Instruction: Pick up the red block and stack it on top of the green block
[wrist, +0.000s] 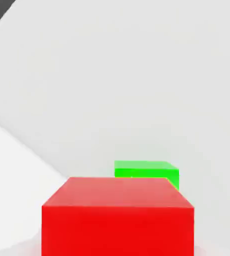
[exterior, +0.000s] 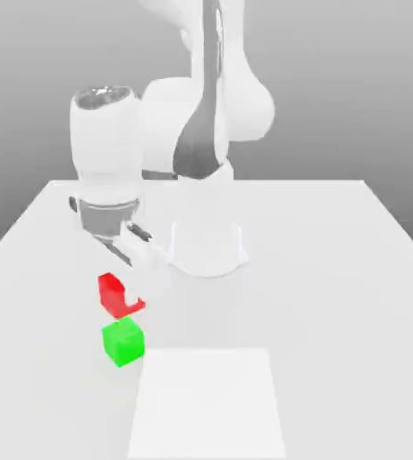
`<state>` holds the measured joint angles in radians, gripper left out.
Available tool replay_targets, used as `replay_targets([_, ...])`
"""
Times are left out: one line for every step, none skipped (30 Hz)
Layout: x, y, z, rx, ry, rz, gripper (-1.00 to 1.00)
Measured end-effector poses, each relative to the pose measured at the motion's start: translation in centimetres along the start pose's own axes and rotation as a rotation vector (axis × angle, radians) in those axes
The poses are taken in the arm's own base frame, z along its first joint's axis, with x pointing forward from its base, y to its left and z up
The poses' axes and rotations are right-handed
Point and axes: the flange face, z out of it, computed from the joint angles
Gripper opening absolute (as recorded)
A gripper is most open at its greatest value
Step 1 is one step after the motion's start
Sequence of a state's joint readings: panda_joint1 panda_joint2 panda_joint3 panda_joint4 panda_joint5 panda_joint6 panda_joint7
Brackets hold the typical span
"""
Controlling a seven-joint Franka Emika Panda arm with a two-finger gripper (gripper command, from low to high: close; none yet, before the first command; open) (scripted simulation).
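Note:
The red block (exterior: 111,290) is held in the air above the white table (exterior: 336,269), toward the exterior view's left. My gripper (exterior: 135,293) reaches down onto it at a slant and is shut on the red block, with one white finger (exterior: 138,296) covering part of its side. The green block (exterior: 123,341) stands on the table, lower than the red one. In the hand view the red block (wrist: 118,215) looms close, and the green block (wrist: 147,172) shows just beyond it.
The arm's white base (exterior: 208,247) stands at the table's middle, behind the blocks. A brighter white square patch (exterior: 206,404) lies flat on the table at the front, to the right of the green block in the exterior view.

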<state>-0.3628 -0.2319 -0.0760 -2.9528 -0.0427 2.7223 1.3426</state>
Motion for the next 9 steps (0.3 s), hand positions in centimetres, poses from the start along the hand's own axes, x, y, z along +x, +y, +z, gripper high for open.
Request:
replay_targets([0.1,0.1,0.7,0.0,0.0,0.004,-1.0])
replay_targets([0.1,0.1,1.5,0.0,0.0,0.006,-1.0])
replay_targets([0.2,0.1,2.3,0.0,0.0,0.007,-1.0])
replay_targets([0.2,0.1,3.1,0.0,-0.001,0.007,-1.0])
replay_targets([0.2,0.2,3.9,0.0,-0.001,0.008,-1.0])
replay_targets([0.1,0.2,4.7,0.0,-0.001,0.006,-1.0])
replay_targets([0.1,0.3,5.3,0.0,0.0,0.006,1.0])
replay_targets([0.0,0.3,5.3,0.0,0.0,0.005,1.0])
replay_targets([0.0,0.3,5.3,0.0,0.0,0.003,1.0])
